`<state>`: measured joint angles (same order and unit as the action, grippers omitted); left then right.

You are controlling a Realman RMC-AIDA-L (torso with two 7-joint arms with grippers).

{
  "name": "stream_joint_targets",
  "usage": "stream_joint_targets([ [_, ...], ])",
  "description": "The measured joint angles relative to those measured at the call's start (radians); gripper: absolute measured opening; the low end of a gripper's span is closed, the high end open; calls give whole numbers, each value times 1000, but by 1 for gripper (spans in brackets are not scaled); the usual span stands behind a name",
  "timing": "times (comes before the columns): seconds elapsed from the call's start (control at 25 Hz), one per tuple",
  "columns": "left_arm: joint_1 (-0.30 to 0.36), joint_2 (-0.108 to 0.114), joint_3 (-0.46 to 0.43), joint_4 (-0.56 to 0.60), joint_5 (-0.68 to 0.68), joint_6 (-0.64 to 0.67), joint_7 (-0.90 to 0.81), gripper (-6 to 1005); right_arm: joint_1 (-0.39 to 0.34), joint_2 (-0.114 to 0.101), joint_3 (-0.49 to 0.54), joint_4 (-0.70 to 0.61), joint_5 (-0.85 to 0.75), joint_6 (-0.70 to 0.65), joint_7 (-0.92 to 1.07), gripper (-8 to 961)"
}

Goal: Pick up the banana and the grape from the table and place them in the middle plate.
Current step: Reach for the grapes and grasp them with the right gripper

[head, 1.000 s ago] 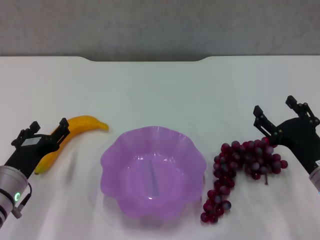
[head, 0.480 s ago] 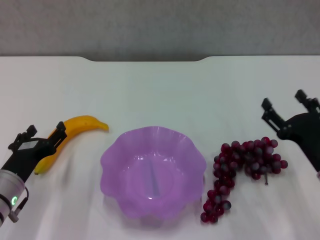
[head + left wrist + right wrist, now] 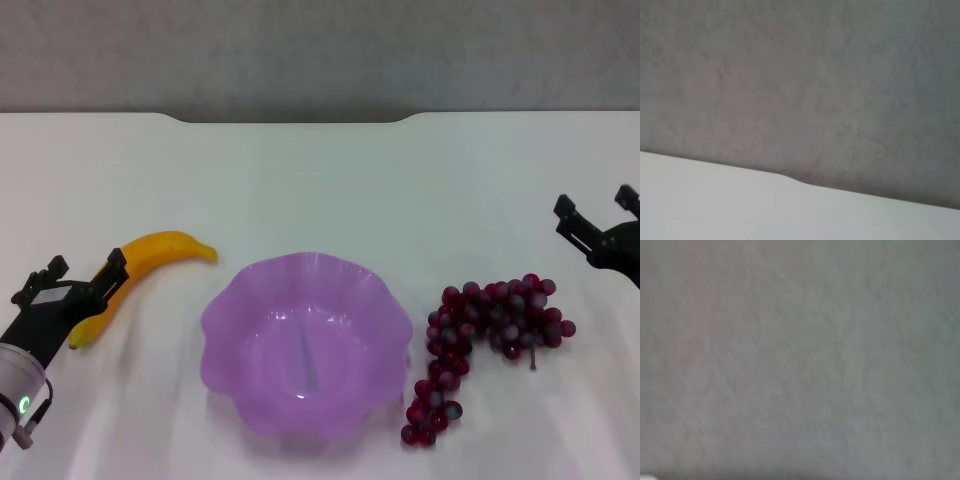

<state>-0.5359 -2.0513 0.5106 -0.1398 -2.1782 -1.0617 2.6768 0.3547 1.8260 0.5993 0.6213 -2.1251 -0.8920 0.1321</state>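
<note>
In the head view the yellow-orange banana [image 3: 150, 262] lies on the white table [image 3: 320, 180], left of the purple scalloped middle plate [image 3: 230, 310], which holds nothing. The dark red grape bunch [image 3: 480, 330] lies right of the plate. My left gripper [image 3: 82, 277] is open and empty, its fingers over the banana's near end. My right gripper [image 3: 598, 212] is open and empty at the right edge, beyond and to the right of the grapes. The wrist views show none of these things.
The table's far edge has a notch [image 3: 290, 120] with a grey wall [image 3: 320, 50] behind it. The left wrist view shows the wall [image 3: 800, 75] above the table edge [image 3: 790, 200]; the right wrist view shows only grey wall [image 3: 800, 360].
Only the right arm has drawn back: the left gripper barely moved and stayed over the banana's near end, the right gripper moved right and away from the grapes. Banana, grapes and plate have not moved.
</note>
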Motion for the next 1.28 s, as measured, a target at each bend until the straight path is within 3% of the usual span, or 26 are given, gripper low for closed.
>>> stream_joint_targets([
  [0.2, 0, 1, 0, 3, 0, 9, -1, 877, -23, -60, 166, 168, -131, 345, 11, 891],
  [0.32, 0, 1, 0, 3, 0, 9, -1, 877, -84, -68, 336, 325, -268, 573, -4, 891],
  [0.4, -2, 0, 0, 3, 0, 10, -1, 877, -137, -41, 464, 437, -380, 711, -23, 891],
  [0.56, -2, 0, 0, 3, 0, 10, -1, 876, -235, 78, 710, 685, -558, 1046, -123, 891],
  [0.68, -2, 0, 0, 3, 0, 10, 0, 876, -226, 128, 824, 787, -569, 1280, -218, 891],
  [1.04, -7, 1, 1, 2, 0, 9, 0, 876, -76, 160, 972, 800, -544, 1651, -308, 890],
  [1.28, -7, 1, 3, 3, 0, 9, -1, 876, -36, 170, 1096, 797, -334, 1786, -518, 890],
])
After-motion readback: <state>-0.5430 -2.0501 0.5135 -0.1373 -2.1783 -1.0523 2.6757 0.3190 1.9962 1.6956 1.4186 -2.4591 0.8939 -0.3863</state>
